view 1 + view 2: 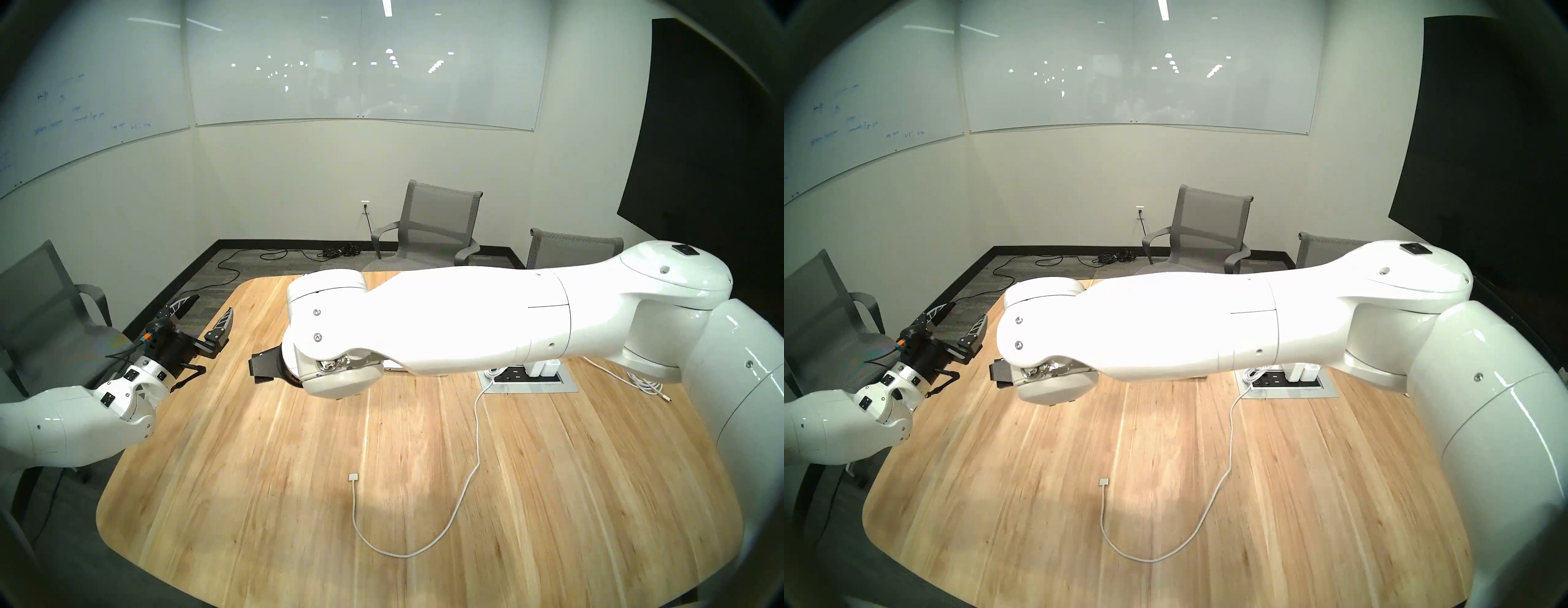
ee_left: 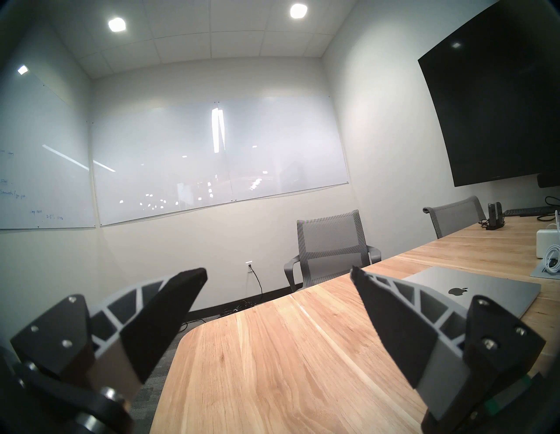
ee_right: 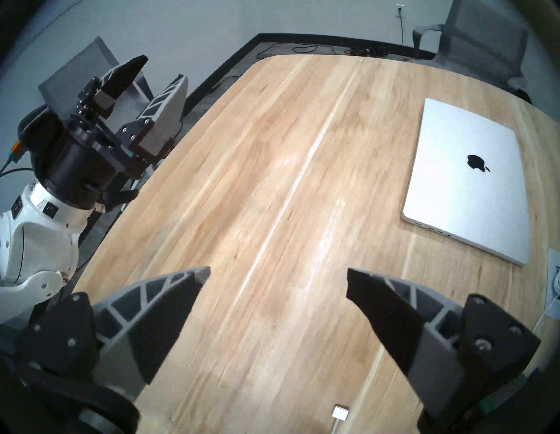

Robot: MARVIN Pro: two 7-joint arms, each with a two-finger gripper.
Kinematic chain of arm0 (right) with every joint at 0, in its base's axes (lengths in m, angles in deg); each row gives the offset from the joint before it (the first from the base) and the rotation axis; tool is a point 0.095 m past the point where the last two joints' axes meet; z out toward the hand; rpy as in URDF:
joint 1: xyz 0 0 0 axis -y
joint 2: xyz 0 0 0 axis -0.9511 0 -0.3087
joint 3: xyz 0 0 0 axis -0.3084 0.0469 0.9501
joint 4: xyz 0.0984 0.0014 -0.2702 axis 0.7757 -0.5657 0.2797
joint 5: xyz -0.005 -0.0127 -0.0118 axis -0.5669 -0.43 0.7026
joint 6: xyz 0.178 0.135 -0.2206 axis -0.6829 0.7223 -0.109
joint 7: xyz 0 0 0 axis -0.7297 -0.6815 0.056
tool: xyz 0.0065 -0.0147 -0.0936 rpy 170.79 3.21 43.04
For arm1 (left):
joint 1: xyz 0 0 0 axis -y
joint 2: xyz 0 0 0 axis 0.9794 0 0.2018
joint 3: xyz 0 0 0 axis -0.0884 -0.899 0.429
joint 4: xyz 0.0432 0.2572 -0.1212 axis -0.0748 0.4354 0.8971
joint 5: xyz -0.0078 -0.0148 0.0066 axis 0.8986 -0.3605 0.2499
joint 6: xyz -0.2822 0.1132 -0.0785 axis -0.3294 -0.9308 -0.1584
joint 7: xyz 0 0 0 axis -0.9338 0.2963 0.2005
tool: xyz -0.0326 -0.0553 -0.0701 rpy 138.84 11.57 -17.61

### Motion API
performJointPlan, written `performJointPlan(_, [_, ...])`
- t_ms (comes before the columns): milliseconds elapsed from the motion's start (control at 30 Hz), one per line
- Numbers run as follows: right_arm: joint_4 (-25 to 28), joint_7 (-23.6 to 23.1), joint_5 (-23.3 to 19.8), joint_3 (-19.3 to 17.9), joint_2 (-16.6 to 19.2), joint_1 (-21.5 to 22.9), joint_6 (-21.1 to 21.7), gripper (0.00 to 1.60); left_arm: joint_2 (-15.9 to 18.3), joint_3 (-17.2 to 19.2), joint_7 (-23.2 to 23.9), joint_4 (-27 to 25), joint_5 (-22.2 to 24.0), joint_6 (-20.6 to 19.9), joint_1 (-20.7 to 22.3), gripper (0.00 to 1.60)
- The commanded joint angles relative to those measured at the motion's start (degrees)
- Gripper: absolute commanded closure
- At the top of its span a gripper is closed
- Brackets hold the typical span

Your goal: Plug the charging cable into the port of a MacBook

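Both grippers – L point(image 1: 203, 312), R point(image 3: 277, 277) – fingers wide, empty; charging cable point(image 1: 475, 429) loose on table point(image 1: 254, 488).

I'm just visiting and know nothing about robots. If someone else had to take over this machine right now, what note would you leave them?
Left gripper: open, empty, off the table's left edge.
Right gripper: open, empty, above the table, mostly hidden behind its own arm in the head views.
Charging cable: loose on the table; its connector lies flat at the near middle, untouched.
MacBook: closed, flat on the table; side ports face the connector's side.
Done: nothing gripped or plugged.
Left: pick up the connector and push it into the endmost port.
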Motion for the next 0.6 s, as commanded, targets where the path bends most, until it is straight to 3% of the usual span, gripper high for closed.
performJointPlan(0, [0.9,4.5,3.8,1.3,-2.4,0.7,-4.9,0.00,0.1,0.8,-0.1,-0.1,0.0,0.4,0.9,0.00])
performJointPlan(167, [0.6,5.0,4.1,1.4,-3.0,0.8,-5.3,0.00,0.1,0.8,-0.1,-0.1,0.0,0.4,0.9,0.00])
performJointPlan(333, [-2.3,2.5,1.2,-0.1,-2.4,1.9,-0.7,0.00,0.1,0.8,-0.1,-0.1,0.0,0.4,0.9,0.00])
performJointPlan(400, [-4.2,1.1,-1.8,-1.2,-2.1,2.0,2.3,0.00,0.1,0.8,-0.1,-0.1,0.0,0.4,0.9,0.00])
performJointPlan(467, [-4.9,1.3,-0.3,-0.2,-2.4,2.8,3.3,0.00,0.1,0.8,-0.1,-0.1,0.0,0.4,0.9,0.00])
performJointPlan(567, [-6.9,0.0,-2.4,0.5,-2.5,4.5,6.8,0.00,0.1,0.8,-0.1,-0.1,0.0,0.4,0.9,0.00])
